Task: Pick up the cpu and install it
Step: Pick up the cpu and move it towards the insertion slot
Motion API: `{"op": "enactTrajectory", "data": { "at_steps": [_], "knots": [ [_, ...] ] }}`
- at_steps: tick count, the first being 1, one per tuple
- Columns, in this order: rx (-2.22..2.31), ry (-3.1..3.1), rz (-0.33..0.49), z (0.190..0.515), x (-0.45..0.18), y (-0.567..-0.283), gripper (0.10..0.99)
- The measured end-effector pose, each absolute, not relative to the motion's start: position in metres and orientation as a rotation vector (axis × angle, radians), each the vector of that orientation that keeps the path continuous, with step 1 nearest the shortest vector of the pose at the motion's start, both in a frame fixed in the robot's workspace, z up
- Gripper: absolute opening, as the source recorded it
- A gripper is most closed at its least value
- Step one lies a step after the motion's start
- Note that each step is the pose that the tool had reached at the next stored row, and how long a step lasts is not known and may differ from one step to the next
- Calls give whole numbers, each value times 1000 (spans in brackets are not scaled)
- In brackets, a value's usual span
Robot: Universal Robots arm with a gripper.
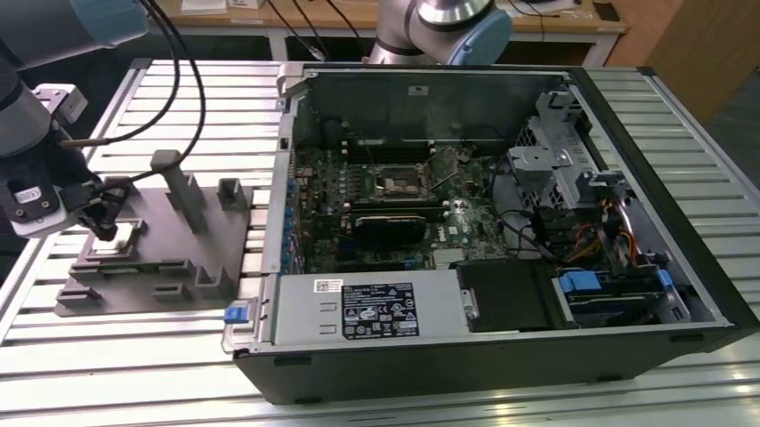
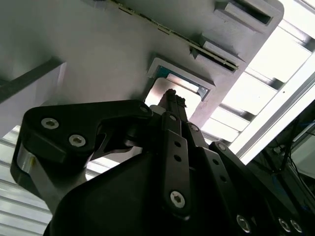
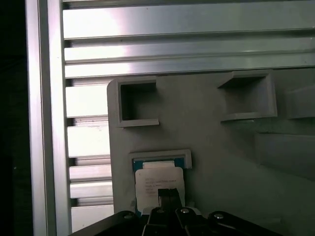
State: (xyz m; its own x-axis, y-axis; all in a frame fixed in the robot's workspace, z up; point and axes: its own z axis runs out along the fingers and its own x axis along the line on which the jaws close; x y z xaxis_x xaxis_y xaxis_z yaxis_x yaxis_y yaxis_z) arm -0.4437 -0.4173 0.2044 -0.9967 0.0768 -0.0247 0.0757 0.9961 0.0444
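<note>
Gripper (image 1: pixel 105 227) fingers are drawn narrow, almost together, with nothing visible between them. In both wrist views the tips (image 3: pixel 167 195) hang directly over the small flat square cpu with its pale silvery metal top (image 3: pixel 153 179); we cannot tell whether they touch it.

The cpu (image 2: pixel 158 93) lies flat in a shallow raised-rim pocket (image 3: pixel 162 156) of the large grey plastic fixture with upright blocks (image 1: pixel 202 267), at the exterior view's left, well apart from the open black computer case (image 1: pixel 665 133).

We judge the cpu light, rigid and fragile. Its metal top is probably smooth and slippery, and its underside should not be scraped. We recommend taking hold on two opposite edges, keeping it level.

Two further square pockets (image 3: pixel 138 101) on the fixture show nothing inside. The case holds the green motherboard, and the black-framed square socket (image 1: pixel 394 184) sits near its middle, at the far side.
</note>
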Motion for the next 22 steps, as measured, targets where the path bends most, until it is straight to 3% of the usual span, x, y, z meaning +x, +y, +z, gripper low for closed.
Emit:
{"op": "enactTrajectory", "data": {
  "at_steps": [22],
  "knots": [
    [117, 3112, 68, 197, -446, -414, 106]
  ]
}}
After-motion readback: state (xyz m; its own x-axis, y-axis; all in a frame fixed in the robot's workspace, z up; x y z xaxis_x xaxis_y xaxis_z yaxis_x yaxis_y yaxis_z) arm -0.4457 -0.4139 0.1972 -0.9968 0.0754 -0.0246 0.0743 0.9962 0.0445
